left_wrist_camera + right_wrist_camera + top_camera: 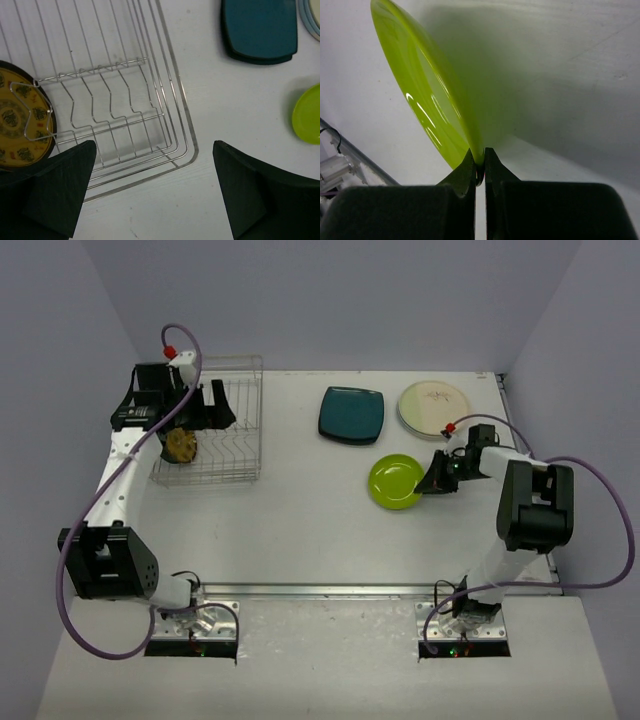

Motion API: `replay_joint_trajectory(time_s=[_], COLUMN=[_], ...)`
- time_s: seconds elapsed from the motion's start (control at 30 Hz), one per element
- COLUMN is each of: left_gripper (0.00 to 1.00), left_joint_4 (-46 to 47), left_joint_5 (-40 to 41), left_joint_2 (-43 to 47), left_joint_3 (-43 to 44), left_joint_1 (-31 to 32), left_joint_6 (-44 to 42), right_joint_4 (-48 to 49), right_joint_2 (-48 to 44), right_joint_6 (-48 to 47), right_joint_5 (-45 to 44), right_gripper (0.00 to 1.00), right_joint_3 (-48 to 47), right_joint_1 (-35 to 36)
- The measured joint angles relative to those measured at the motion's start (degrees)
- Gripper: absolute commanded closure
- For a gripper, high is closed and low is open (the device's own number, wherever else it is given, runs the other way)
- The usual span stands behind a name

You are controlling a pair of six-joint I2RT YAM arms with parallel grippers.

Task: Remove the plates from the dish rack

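The dish rack (pixel 215 455) (pixel 170 95) is silvery wire and stands at the back left. One round plate (pixel 180 445) (pixel 15 120) with a yellow patterned face and dark rim stands in its left slots. My left gripper (pixel 212 408) (pixel 154 150) hangs open above the rack's right end, holding nothing. My right gripper (pixel 437 483) (pixel 479 160) is shut on the rim of a yellow-green plate (pixel 395 482) (pixel 430 100) (pixel 307 120), low over the table at the right. I cannot tell whether that plate touches the table.
A dark teal rounded-square plate (pixel 352 415) (pixel 260 27) and a cream round plate (pixel 432 408) (pixel 312 15) lie side by side on the table behind the yellow-green plate. The table's right edge is close to my right arm.
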State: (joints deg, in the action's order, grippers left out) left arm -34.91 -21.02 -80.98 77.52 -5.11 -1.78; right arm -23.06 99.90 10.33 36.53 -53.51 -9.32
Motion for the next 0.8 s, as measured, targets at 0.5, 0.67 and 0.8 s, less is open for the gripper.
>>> replay_joint_trajectory(time_s=[0.5,0.67,0.8], left_gripper=[0.17,0.23,0.25], left_joint_4=[-2.8,-4.7,-5.3], left_joint_5=[10.2,11.0,11.6], left_joint_2=[-8.4,-12.9,-15.2], left_joint_3=[8.4,13.9,15.9], left_joint_1=[-11.6,-13.3,-13.7], left_joint_6=[-0.5,-2.2,-3.0], right_joint_4=[-2.8,-6.1,-7.7], right_joint_2=[15.8,18.5,19.5], right_joint_6=[1.9,1.8,1.6], right_joint_5=[1.0,1.1,1.1], right_gripper=[0.91,0.88,0.85], right_joint_3=[-15.2,-18.9,-19.5], right_joint_1=[-0.3,-0.3,-0.2])
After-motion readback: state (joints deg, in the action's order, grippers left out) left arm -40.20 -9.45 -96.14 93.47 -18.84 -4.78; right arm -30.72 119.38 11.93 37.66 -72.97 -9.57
